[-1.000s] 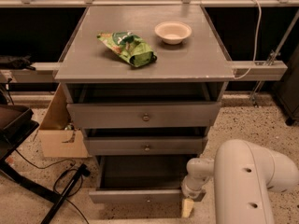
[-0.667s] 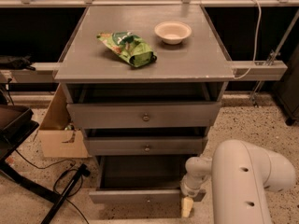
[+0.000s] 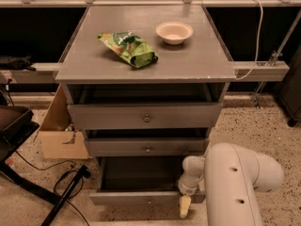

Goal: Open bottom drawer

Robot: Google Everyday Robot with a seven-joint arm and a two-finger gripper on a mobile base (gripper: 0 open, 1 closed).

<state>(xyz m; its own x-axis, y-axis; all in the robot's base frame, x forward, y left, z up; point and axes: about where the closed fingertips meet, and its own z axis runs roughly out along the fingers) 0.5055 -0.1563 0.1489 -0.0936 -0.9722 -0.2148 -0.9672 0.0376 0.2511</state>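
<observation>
The bottom drawer (image 3: 127, 197) stood pulled well out at the foot of the cabinet (image 3: 188, 65), dark inside showing. The gripper (image 3: 185, 206) hung by the right end of its front; whether it was apart or closed could not be told. A pull from that off-centre spot might skew and jam the drawer.

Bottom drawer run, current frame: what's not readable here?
- bottom drawer, camera view: the inside is too dark to show any contents, and its right front corner is behind the arm.
- arm, camera view: cut off by the bottom edge.
- green bag, camera view: print too small to read.
</observation>
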